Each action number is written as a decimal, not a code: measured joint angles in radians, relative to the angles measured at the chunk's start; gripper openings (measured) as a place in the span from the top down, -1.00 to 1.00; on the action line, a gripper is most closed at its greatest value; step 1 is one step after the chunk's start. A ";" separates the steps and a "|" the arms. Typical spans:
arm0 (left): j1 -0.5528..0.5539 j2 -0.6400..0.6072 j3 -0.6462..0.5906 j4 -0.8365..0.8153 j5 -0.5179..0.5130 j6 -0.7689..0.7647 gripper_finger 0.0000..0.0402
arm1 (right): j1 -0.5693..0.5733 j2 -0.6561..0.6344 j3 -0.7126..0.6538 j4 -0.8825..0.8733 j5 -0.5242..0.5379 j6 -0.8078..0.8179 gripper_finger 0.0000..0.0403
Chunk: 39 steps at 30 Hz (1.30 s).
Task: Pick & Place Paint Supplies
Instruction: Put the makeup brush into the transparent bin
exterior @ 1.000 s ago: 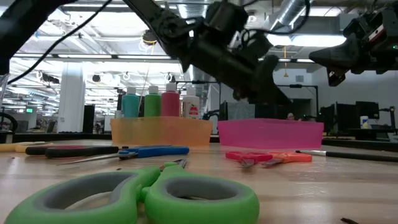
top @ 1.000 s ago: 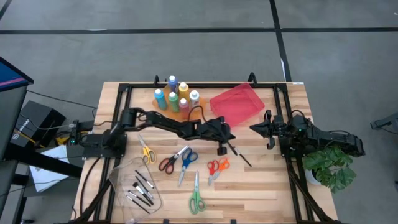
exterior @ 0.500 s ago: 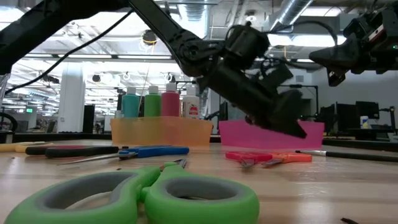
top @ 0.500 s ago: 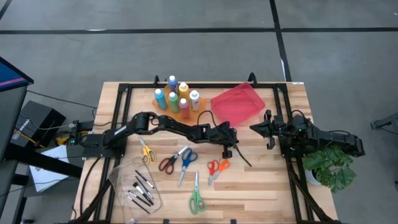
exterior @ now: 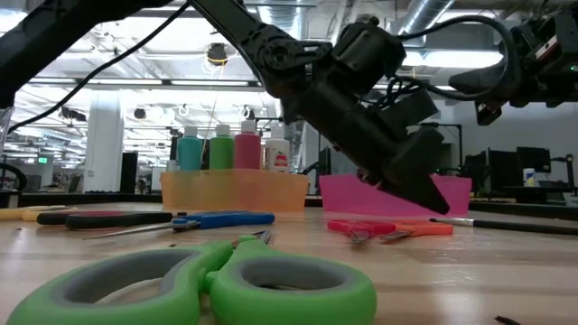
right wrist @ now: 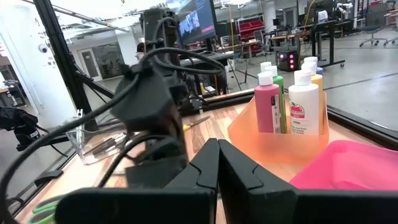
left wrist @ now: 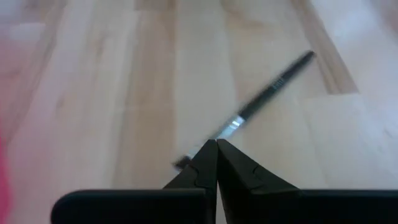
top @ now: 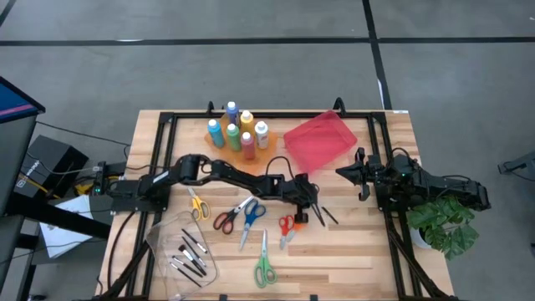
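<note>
From above we see the left arm stretched low across the middle of the wooden table (top: 351,259), its left gripper (top: 315,215) tilted down toward the boards just past the orange scissors (top: 288,226). Its two fingers are pressed together with nothing between them. The left wrist view shows what the overhead view cannot: the closed tips sit right at the near end of a thin dark-handled brush (left wrist: 261,102) lying flat on the wood, though we cannot tell whether they touch it. From overhead that brush (top: 324,213) appears only as a short dark line beside the gripper.

The right arm waits at the table's right edge, its right gripper (top: 343,172) held above the table, fingers shut and empty.

The paint bottles (top: 237,130) stand together in an orange tray (top: 269,146) near the table's far edge, beside a red tray (top: 318,140). Yellow scissors (top: 197,205), red scissors (top: 226,218), blue scissors (top: 252,215) and green scissors (top: 264,266) lie loose on the table. More brushes (top: 190,255) rest in a clear tray (top: 163,236) at the near left corner.

The low view adds that the left gripper's tip hangs just above the table surface.
</note>
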State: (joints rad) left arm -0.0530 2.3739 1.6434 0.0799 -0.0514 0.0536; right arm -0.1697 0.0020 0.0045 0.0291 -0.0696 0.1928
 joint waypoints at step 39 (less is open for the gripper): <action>-0.020 0.025 -0.001 0.021 -0.227 0.063 1.00 | 0.000 0.000 0.000 0.000 0.000 0.000 1.00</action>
State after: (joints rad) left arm -0.0733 2.3993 1.6421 0.1005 -0.2782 0.1162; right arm -0.1696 0.0021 0.0046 0.0294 -0.0698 0.1928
